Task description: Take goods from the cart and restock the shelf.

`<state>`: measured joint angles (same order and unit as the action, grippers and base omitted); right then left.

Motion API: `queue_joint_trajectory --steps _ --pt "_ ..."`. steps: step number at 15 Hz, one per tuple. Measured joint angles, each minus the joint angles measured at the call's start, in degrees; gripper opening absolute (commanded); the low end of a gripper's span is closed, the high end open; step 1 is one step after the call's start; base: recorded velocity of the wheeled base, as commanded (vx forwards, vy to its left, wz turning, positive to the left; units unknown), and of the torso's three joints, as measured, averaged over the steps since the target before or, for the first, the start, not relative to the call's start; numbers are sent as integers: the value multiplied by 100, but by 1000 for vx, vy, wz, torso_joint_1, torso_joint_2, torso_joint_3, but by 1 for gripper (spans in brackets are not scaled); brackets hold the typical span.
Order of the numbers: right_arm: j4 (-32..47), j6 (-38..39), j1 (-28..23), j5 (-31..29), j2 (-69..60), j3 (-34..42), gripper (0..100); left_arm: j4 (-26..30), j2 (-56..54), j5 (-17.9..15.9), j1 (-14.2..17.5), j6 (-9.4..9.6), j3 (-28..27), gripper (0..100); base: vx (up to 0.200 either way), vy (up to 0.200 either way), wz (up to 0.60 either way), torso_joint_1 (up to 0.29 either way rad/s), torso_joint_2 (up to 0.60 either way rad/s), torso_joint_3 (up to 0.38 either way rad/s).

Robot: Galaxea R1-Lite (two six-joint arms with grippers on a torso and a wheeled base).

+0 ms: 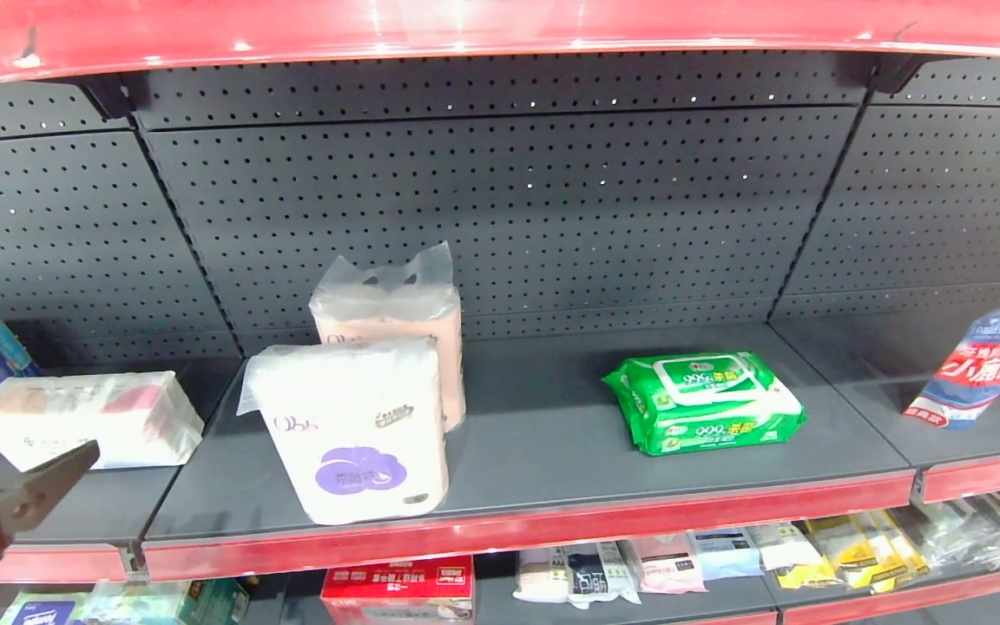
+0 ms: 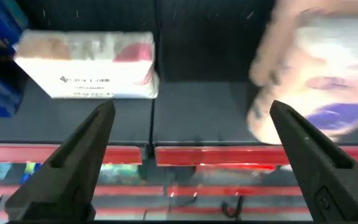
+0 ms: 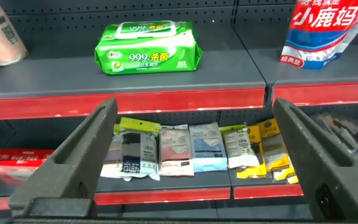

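While the left hand (image 2: 191,112), spread and empty, faces the red lip of the shelf (image 1: 535,521) between the flat tissue pack (image 1: 92,421) and the purple-printed toilet-roll pack (image 1: 361,434), the right hand (image 3: 194,106), also spread and empty, has the green wet-wipes pack (image 1: 704,401) lying broadside on that shelf ahead of it.

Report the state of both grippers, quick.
Left gripper: jaws open, holding nothing.
Right gripper: jaws open, holding nothing.
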<state>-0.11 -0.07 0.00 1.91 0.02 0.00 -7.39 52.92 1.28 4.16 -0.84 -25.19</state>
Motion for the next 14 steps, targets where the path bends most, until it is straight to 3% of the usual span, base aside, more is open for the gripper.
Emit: queue_joint_trajectory --steps 3,5,11,14 --pt "0 0 0 0 0 0 100 -1005 1674 -93 118 102 -89 100 0 0 0 0 0 0" --pt "1 0 0 0 0 0 100 -1324 2406 -256 99 201 -9 100 0 0 0 0 0 0" --pt "1 0 0 0 0 0 100 -1343 3569 -414 -547 218 85 100 0 0 0 0 0 0" --pt "1 0 0 0 0 0 100 -1363 3884 -412 -661 223 35 100 0 0 0 0 0 0"
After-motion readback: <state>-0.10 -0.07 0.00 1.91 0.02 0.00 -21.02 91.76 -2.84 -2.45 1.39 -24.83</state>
